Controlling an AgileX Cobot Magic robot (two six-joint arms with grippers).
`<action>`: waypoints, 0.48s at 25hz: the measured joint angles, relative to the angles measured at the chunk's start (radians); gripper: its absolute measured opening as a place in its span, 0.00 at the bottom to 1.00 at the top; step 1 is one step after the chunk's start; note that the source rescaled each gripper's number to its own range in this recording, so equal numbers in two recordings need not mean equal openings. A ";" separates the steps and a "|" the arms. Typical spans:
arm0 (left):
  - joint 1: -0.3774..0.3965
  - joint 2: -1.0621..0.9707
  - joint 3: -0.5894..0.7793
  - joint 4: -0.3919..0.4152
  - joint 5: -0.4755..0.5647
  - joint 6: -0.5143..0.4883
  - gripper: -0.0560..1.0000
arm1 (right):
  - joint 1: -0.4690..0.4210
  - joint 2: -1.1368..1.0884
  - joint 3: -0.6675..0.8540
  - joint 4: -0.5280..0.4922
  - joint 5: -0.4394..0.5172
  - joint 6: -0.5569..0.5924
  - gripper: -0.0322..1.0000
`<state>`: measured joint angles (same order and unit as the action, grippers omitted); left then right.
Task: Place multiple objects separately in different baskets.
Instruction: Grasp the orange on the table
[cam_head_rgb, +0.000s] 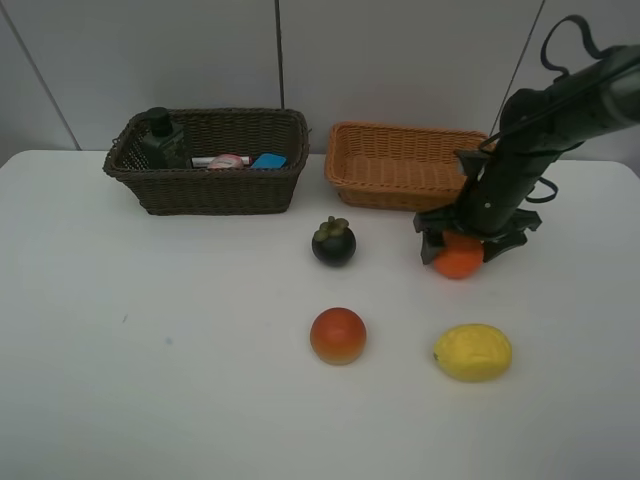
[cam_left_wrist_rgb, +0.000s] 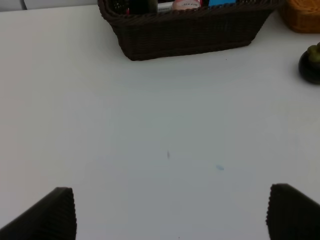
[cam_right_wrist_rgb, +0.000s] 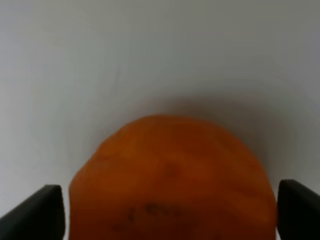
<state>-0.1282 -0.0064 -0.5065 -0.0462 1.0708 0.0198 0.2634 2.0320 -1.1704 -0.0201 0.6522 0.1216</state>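
1. The step in hand looks like the pick-up of the orange (cam_head_rgb: 460, 263), which sits on the tabletop (cam_head_rgb: 150, 350) just at 5 o'clock of the tan basket (cam_head_rgb: 385, 185).
2. The right tool (cam_head_rgb: 457, 247) is down over the orange with its jaws spread wide, one on each side. The wrist view shows no squeeze yet, so it is released.
3. The left tool (cam_left_wrist_rgb: 172, 215) hangs released over bare tabletop, at 6 o'clock of the dark basket (cam_head_rgb: 215, 190).
4. The dark basket already holds the bottles and small items. No fruit shows in the tan one.
5. The mangosteen (cam_head_rgb: 333, 242) lies at 9 o'clock of the orange, the lemon (cam_head_rgb: 472, 352) at 6 and the peach (cam_head_rgb: 338, 335) near 8, all untouched.
6. The next move calls for clenching on the round, roll-prone orange, lifting it clear of the rim, and carrying it toward 11 o'clock into the tan basket.
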 joint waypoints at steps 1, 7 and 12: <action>0.000 0.000 0.000 0.000 0.000 0.000 1.00 | 0.000 0.007 0.000 0.000 -0.007 -0.007 0.99; 0.000 0.000 0.000 0.000 0.000 0.000 1.00 | 0.000 0.019 0.000 0.001 -0.029 -0.031 0.96; 0.000 0.000 0.000 0.000 0.000 0.000 1.00 | 0.000 0.019 0.000 0.001 -0.022 -0.037 0.44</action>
<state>-0.1282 -0.0064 -0.5065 -0.0462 1.0708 0.0198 0.2634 2.0514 -1.1704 -0.0190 0.6300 0.0844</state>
